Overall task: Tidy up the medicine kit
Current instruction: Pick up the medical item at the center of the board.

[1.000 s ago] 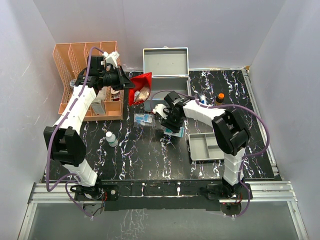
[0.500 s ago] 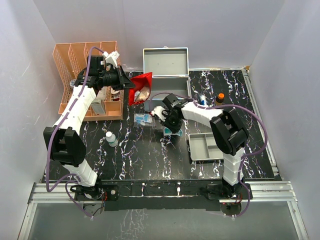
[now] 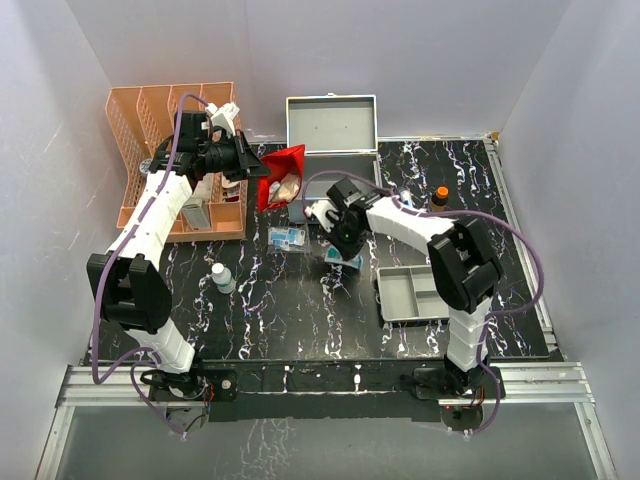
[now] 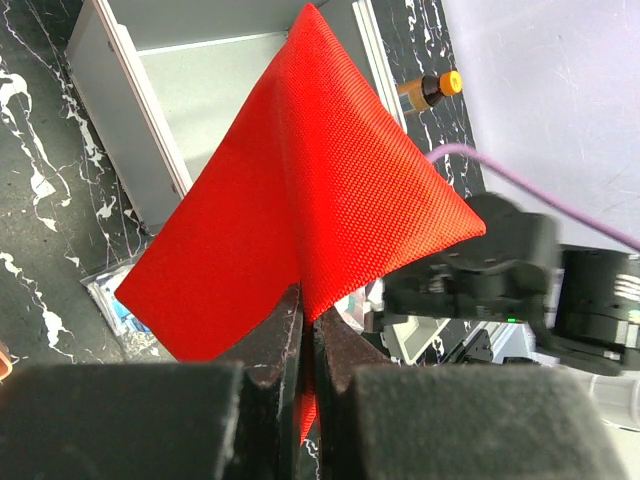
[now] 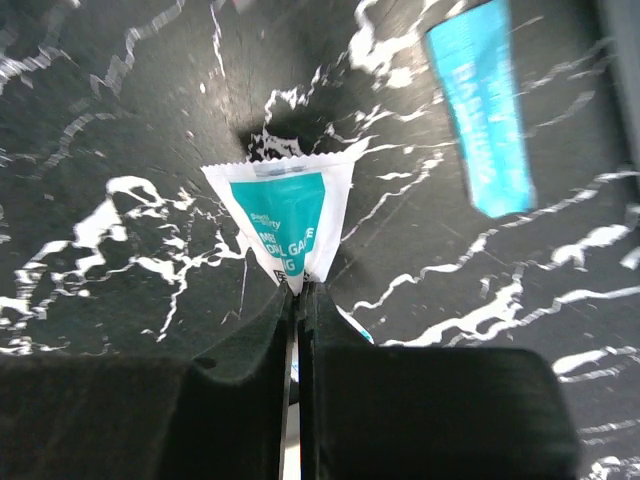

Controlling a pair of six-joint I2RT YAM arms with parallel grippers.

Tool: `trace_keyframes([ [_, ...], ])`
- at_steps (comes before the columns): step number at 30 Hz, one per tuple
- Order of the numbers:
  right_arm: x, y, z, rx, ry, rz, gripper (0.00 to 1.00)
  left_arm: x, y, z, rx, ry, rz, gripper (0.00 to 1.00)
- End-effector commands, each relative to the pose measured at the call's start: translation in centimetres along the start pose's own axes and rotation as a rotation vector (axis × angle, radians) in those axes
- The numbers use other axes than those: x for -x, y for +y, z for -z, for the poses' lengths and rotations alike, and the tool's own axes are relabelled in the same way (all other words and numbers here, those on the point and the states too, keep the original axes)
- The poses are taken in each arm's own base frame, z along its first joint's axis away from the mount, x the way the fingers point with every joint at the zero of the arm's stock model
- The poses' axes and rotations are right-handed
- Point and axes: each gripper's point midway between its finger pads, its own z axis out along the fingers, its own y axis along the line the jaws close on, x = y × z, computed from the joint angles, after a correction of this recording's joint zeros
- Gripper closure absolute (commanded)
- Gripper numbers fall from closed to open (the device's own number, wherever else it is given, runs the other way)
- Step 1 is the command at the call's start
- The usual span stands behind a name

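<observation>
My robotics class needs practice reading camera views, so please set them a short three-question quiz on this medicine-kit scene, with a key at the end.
1. True or false: the medicine kit stands with its lid open.
2. Fill the gap: the right gripper is shut on a teal ____.
3. Where is the red pouch? A pinched in the left gripper; B packed inside the medicine kit; C held by the right gripper.
Key: 1 true; 2 sachet; 3 A.
</observation>
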Motion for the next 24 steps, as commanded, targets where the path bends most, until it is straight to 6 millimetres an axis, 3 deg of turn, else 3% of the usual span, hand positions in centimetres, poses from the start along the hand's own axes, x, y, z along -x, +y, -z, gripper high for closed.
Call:
trace_keyframes([
  [1,7.7,-0.9,9.2,-0.077,-0.291,-0.095,1.0,0.6,-1.5,1.1,-0.029,-0.026,-0.03,1.0],
  [6,11.5,-0.8,14.9,-0.107,-0.466,-0.22,1.0,0.9,-1.3,0.8,-0.02,-0.034,-0.021,1.0],
  [11,15.6,-0.4,19.0,-0.072,-0.676,-0.36,1.0,1.0,-1.1,0.7,-0.012,-0.04,-0.018,1.0],
  [24,23.1,1.9,22.7,0.263,-1.043,-0.67,1.0,1.1,-1.4,1.1,-0.014,-0.06,-0.013,1.0],
])
